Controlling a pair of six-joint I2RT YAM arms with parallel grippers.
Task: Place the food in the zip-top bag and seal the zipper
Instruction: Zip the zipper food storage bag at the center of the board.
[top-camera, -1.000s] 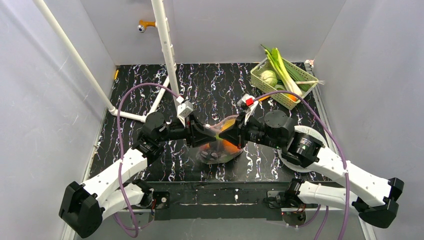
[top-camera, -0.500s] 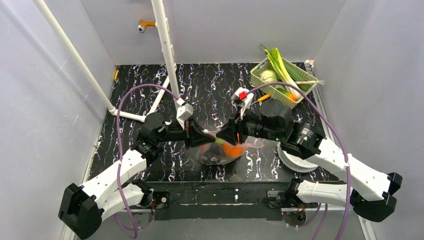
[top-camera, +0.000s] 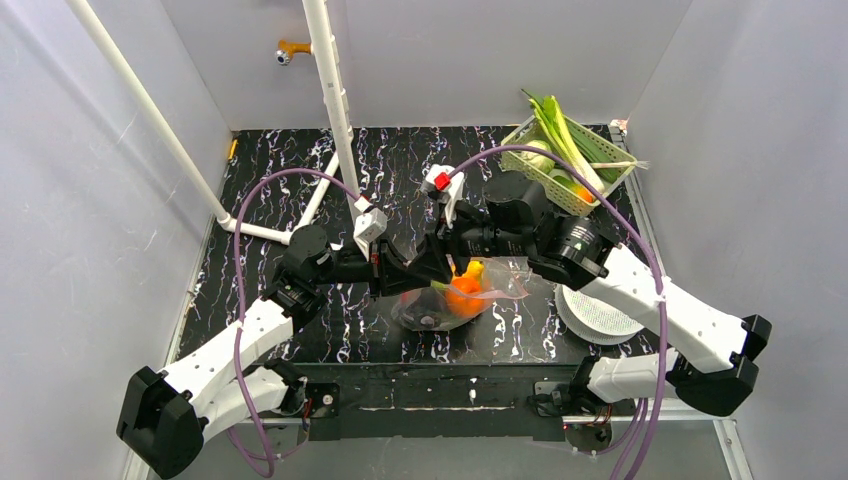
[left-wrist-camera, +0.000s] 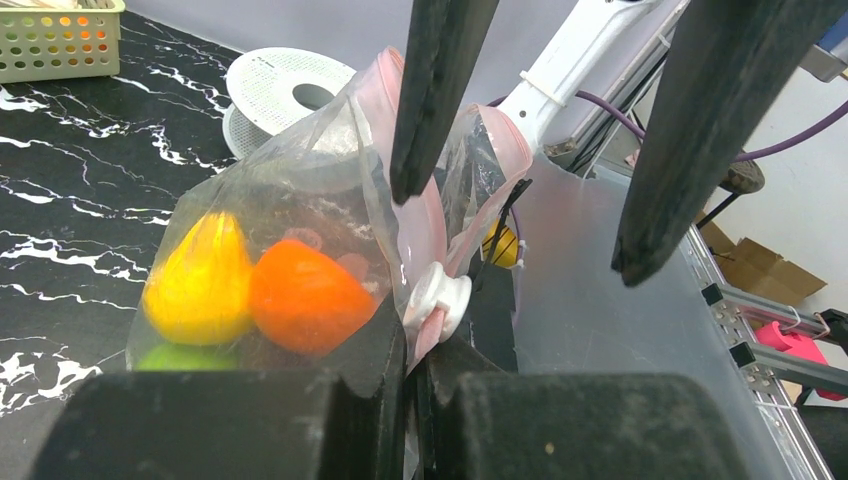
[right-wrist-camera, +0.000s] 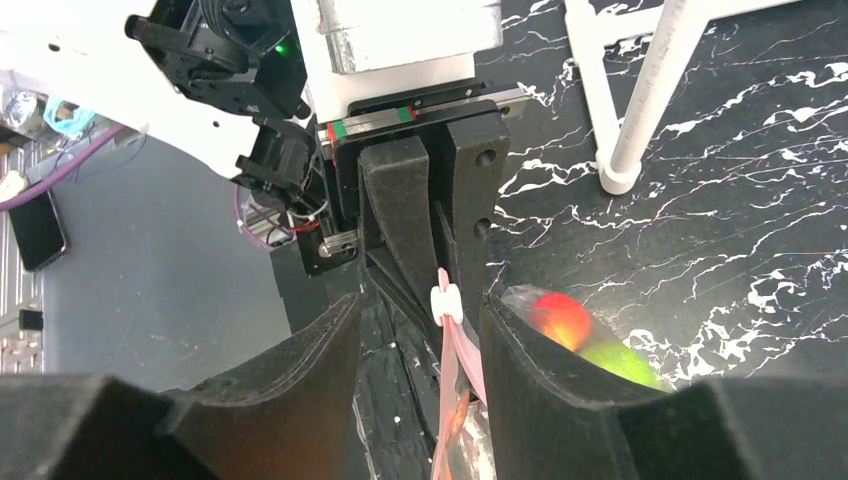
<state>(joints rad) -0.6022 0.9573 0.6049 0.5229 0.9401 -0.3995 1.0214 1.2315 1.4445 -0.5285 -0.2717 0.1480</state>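
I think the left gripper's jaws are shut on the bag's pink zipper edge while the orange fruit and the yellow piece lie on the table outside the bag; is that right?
Not quite: the orange fruit and the yellow piece are inside the zip-top bag, as the left wrist view shows. The left gripper does have its jaws shut on the pink zipper edge.

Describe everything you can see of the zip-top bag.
The bag is clear, crinkly plastic with faint pink dots and a pink zipper carrying a white slider. It rests on the black table, holding an orange fruit, a yellow piece and a green piece. The left gripper pinches its zipper edge; the open right gripper straddles the strip.
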